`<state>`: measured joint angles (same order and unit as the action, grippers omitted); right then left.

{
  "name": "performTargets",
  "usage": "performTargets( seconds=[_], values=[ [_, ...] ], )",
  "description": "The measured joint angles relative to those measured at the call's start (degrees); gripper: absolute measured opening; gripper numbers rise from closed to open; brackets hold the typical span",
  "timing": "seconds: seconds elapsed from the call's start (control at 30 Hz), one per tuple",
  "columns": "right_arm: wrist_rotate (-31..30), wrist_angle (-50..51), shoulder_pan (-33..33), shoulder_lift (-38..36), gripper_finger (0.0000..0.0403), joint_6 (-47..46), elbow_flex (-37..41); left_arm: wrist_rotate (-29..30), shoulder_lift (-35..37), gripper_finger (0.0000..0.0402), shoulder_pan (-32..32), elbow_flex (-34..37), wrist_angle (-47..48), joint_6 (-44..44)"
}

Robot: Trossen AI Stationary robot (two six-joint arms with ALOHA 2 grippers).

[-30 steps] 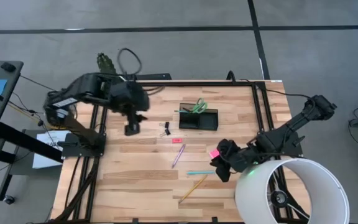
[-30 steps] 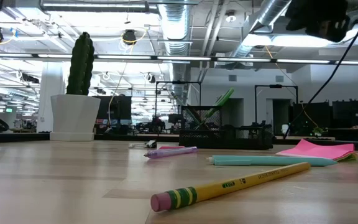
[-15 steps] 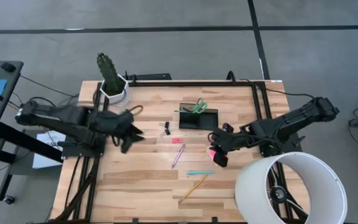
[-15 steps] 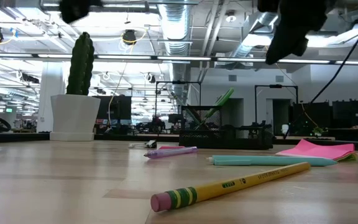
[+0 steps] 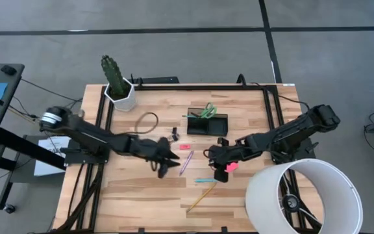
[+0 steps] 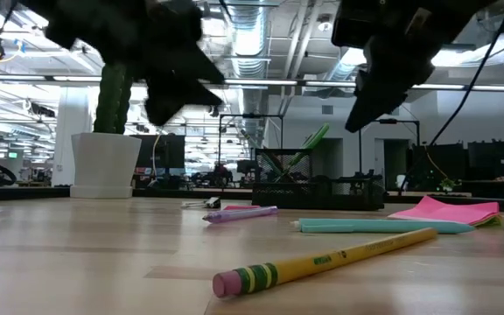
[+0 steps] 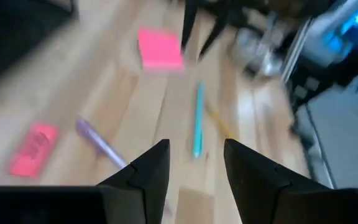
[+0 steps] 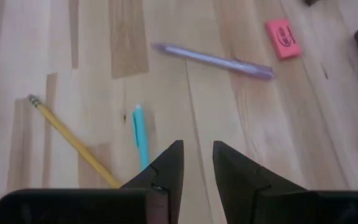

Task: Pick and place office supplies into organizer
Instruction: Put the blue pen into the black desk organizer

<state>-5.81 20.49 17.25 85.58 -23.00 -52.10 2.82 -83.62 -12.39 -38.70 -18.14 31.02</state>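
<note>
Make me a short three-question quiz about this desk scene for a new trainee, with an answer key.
1. True or false: the green-handled scissors already stand in the organizer.
2. Which item lies nearest the table's front edge in the low view? A) purple pen B) yellow pencil C) teal pen
3. Fill in: the left gripper hangs above the table with its fingers ____ and nothing between them.

Key: 1 true; 2 B; 3 open.
</note>
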Motion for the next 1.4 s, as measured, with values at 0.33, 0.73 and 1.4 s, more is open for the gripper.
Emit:
performTargets(
  seconds=[0.33,0.73,1.4],
  values=[
    [-0.09,0.0,-1.73,-2.82,0.0082,-4.04,0.0,-1.53,-24.05,0.0144,-3.58,-16.04,-4.55,-11.37],
    [-3.29,-0.79,-2.42,-5.46,0.0082,-7.04,-0.17,6.59,-32.24,0.0144,-6.3,-22.78,6.32,-11.94],
    [-3.25,-0.63,-2.4,-5.42,0.0082,-7.02,-0.11,10.5,-33.52,0.0139,-8.34,-22.91,6.9,-15.36]
  ],
)
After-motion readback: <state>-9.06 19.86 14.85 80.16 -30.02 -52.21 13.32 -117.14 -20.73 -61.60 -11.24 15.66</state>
